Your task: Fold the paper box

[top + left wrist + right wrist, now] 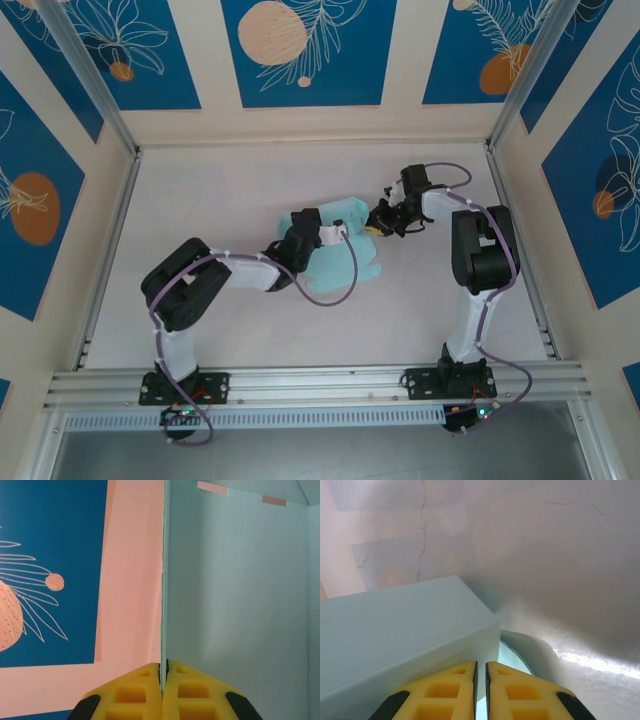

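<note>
At table [220, 190] centre, paper box [330, 262]

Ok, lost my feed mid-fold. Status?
Left fingers shut on paper box edge. Right fingers part open at its other side. Partly folded. Nothing in the way.

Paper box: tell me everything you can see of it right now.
The paper box is pale light-blue thin card, partly folded: one section forms a crisp rectangular corner, with a rounded tab beside it. It is over the middle of the table, between the arms. The left gripper is shut on one panel's thin edge; the right gripper is part open beside another panel. Two small slots pierce one wall.
</note>
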{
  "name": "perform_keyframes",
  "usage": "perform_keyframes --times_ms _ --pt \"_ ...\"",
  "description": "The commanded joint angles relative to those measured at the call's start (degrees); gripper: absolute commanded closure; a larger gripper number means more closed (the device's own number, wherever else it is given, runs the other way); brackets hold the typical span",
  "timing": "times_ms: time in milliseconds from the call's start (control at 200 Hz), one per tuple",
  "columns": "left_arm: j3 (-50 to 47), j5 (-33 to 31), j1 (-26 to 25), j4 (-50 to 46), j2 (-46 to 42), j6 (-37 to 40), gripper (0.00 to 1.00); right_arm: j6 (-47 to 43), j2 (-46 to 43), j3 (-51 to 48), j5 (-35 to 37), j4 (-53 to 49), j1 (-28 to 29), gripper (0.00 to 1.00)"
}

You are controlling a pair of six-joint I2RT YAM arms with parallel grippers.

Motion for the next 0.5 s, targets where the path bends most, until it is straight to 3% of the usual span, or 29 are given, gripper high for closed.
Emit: perform_keyframes --times_ms 0,305,495 --pt "-1.7 -0.2 -1.9 2.9 2.3 3.3 0.97 -1.5 -1.9 0.0 1.6 -1.0 0.4 0.85" --pt "-4.4 -0.4 -3.2 5.8 3.7 7.0 0.97 -2.1 -4.0 -3.0 4.0 0.4 0.3 0.84" --pt "-4.7 -0.7 -3.6 8.3 5.8 10.8 0.97 -5.4 -5.0 -5.1 0.6 3.9 0.2 0.84"
